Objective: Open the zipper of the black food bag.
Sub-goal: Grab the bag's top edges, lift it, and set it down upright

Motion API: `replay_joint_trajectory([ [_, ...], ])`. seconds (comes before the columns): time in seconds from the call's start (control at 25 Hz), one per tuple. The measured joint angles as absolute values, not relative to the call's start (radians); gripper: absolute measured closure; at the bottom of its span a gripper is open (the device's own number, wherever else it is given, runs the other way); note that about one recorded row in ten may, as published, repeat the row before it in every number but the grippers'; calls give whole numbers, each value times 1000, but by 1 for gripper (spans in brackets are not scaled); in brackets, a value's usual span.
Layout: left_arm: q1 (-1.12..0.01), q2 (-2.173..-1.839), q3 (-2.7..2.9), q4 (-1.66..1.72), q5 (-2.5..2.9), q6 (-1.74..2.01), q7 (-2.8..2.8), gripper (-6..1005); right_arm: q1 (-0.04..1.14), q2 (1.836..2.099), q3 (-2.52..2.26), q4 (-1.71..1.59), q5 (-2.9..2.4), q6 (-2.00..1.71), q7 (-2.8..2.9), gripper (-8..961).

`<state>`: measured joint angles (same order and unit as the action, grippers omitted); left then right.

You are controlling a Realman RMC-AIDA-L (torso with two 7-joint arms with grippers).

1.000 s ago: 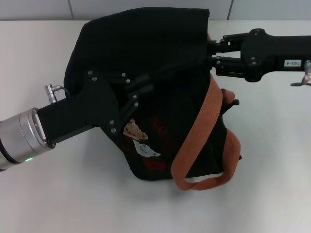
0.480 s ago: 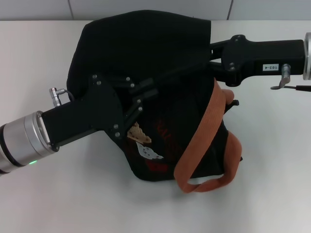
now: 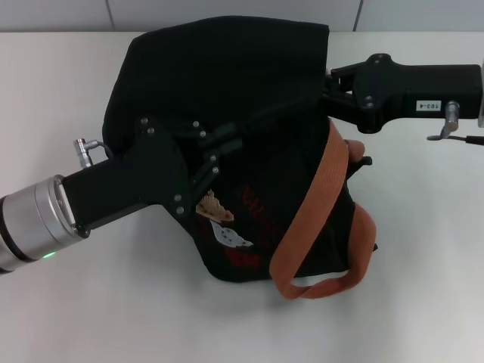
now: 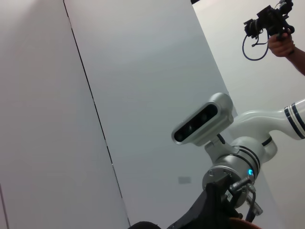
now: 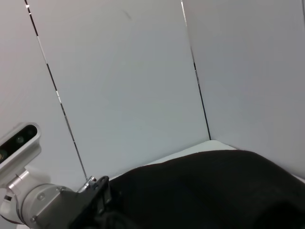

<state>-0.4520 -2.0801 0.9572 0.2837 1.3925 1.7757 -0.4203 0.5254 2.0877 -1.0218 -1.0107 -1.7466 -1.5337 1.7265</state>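
Black food bag fills the frame's centre; left gripper presses in from lower left, right gripper from upper right, grip unreadable on both.

Zipper lost in black food bag fabric; both arms' tips hidden.

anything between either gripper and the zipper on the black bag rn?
Nothing visible. Both the left gripper and the right gripper are already against the boxy black fabric food bag. The zipper itself can't be made out against the black fabric.
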Motion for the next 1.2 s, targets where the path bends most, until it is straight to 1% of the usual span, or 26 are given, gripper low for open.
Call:
replay_joint_trajectory([
  [0.44, -442, -2079, 895, 284, 1389, 1773, -420, 909, 444, 2083, -977, -978, -1658, -1550, 1652, 916],
  [0.72, -442, -2077, 887, 284, 1375, 1765, -420, 909, 439, 2079, -922, -855, -1620, -1566, 1586, 957],
  [0.92, -445, -2077, 887, 284, 1373, 1762, -420, 909, 443, 2079, -909, -790, -1611, -1571, 1543, 953],
  [1.2, -450, -2076, 891, 284, 1373, 1761, -420, 909, 447, 2080, -907, -769, -1604, -1557, 1437, 899],
])
